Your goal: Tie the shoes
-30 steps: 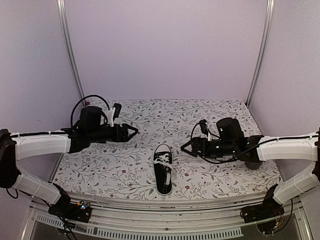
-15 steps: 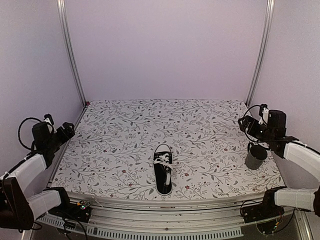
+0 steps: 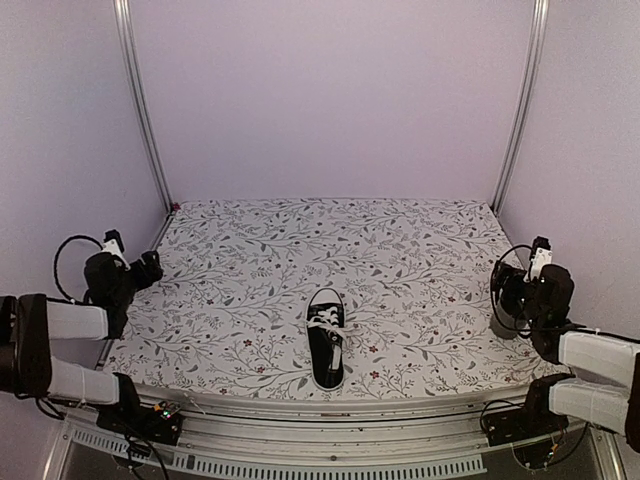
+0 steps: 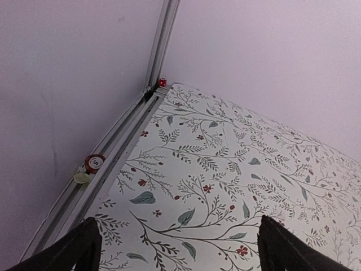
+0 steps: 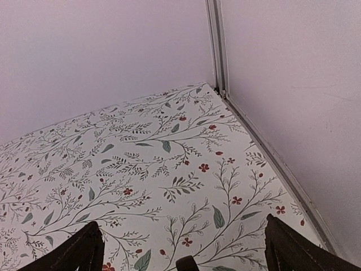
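Near the front edge of the floral desk (image 3: 400,260), black sneaker (image 3: 326,350) with white sole, left claw (image 4: 179,226) far off at the left edge, spread wide, right claw (image 5: 181,223) at the right edge, spread wide.

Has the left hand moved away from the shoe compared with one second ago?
Yes. The left hand has drawn back to the left, away from the sneaker, and now sits open at the left edge of the table.

Right fingers (image 5: 82,251) spread wide; floral table (image 5: 141,152); corner post (image 5: 215,45) ahead.
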Controlling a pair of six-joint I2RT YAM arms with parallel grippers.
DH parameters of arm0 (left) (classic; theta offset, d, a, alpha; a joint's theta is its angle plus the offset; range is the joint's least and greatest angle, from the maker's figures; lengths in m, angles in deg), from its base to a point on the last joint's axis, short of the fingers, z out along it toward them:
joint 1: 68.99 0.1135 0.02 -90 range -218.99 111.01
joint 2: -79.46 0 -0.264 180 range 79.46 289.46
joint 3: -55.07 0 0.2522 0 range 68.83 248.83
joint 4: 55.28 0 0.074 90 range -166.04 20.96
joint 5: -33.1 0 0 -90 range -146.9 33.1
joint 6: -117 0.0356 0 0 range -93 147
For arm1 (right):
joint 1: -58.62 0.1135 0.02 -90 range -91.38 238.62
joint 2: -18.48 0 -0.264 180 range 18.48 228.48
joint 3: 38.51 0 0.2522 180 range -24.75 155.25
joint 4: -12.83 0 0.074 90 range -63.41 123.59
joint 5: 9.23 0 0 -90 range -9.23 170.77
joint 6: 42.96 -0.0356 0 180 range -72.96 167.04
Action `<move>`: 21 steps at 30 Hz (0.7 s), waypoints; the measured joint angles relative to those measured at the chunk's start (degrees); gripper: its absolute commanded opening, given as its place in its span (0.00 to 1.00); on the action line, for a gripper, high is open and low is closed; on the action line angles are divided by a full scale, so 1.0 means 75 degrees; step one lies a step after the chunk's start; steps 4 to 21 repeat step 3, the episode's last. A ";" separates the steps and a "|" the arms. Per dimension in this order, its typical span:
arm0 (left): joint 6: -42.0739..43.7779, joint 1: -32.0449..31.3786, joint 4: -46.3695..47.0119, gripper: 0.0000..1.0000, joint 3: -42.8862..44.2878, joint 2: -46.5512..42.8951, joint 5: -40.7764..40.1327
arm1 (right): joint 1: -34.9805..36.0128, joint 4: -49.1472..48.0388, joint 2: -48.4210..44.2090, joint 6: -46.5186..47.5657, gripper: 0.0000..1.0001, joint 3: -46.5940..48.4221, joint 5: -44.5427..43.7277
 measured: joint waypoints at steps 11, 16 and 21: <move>0.0268 -0.0382 0.0557 0.97 -0.0015 0.0323 -0.0152 | 0.0000 -0.0729 0.0335 0.0216 1.00 -0.0055 -0.0178; 0.0268 -0.0382 0.0557 0.97 -0.0015 0.0323 -0.0152 | 0.0000 -0.0729 0.0335 0.0216 1.00 -0.0055 -0.0178; 0.0268 -0.0382 0.0557 0.97 -0.0015 0.0323 -0.0152 | 0.0000 -0.0729 0.0335 0.0216 1.00 -0.0055 -0.0178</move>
